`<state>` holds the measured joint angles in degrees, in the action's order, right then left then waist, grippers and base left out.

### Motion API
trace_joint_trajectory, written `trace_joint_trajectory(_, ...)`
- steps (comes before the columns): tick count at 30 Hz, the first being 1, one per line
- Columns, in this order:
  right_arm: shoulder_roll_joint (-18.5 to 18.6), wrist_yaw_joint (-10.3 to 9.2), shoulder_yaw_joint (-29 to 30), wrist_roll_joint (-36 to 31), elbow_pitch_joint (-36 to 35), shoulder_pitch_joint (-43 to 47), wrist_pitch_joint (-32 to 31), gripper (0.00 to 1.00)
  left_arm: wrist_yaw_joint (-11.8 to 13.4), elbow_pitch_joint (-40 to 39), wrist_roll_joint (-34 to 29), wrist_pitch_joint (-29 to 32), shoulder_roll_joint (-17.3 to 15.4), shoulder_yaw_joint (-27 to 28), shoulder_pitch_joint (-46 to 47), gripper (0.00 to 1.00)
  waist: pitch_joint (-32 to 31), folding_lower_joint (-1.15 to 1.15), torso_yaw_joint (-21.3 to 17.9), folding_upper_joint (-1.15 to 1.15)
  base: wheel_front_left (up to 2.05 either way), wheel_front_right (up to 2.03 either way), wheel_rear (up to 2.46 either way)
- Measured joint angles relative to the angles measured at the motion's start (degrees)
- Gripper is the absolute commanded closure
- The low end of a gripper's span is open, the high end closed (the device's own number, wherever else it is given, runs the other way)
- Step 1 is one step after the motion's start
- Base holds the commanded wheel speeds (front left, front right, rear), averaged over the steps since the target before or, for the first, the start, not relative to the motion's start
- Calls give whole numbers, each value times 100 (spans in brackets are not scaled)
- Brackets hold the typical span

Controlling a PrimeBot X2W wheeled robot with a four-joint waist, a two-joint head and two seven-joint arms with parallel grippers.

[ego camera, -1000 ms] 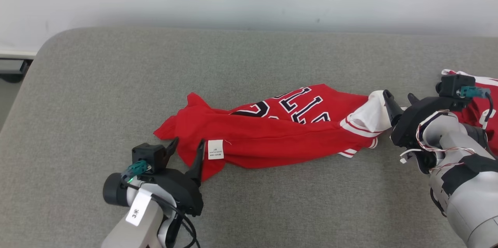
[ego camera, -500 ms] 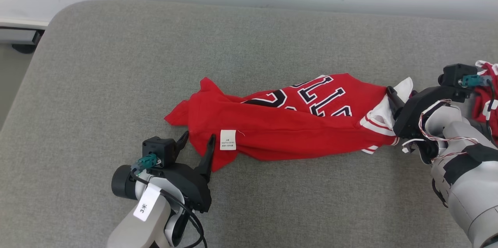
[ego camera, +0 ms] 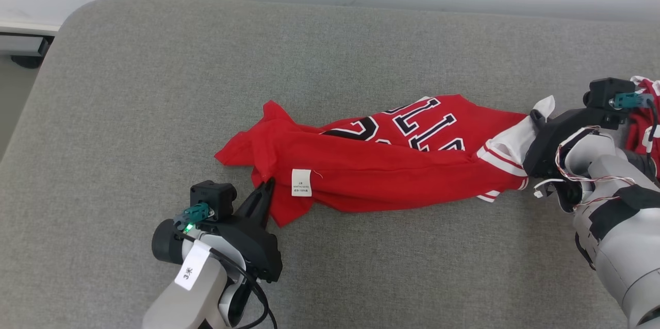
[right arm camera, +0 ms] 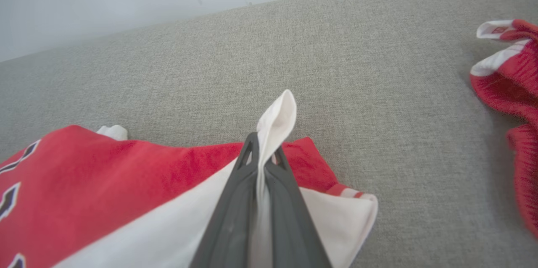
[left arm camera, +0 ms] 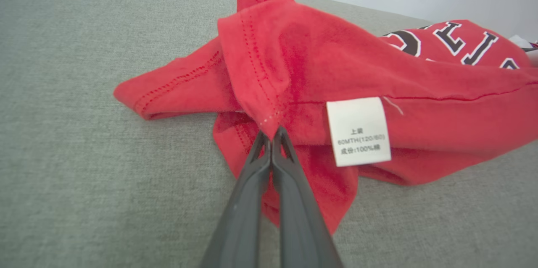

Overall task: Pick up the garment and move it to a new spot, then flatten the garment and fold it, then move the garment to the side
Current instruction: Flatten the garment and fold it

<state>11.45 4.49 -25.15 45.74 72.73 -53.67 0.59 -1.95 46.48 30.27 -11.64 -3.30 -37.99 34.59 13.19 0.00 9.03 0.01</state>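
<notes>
A red garment (ego camera: 381,174) with black-and-white lettering and a white care label (ego camera: 301,182) lies bunched in a long strip across the grey surface. My left gripper (ego camera: 266,185) is shut on its red hem at the strip's left end; the left wrist view shows the fingertips (left arm camera: 272,138) pinching the stitched hem of the garment (left arm camera: 336,79). My right gripper (ego camera: 536,118) is shut on the white sleeve at the right end. In the right wrist view, the white cloth of the garment (right arm camera: 277,116) pokes up between the closed fingers of that gripper (right arm camera: 264,150).
The grey padded surface (ego camera: 330,50) has a rounded corner at the far left and a pale wall behind it. A second red-and-white piece of clothing (ego camera: 644,128) lies at the right edge, behind my right arm (right arm camera: 512,70).
Both grippers have closed: the left on the red hem, the right on the white sleeve. The head camera shifted earlier, moving the whole picture.
</notes>
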Motion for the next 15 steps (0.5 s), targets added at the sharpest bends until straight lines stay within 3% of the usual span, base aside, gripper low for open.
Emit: trace_joint_trajectory(15,182,207,-83,-110,-160,-19,826,100,319,-318,-108,-138,-370,126,-41,100,-406,0,-85,0,0,0,0)
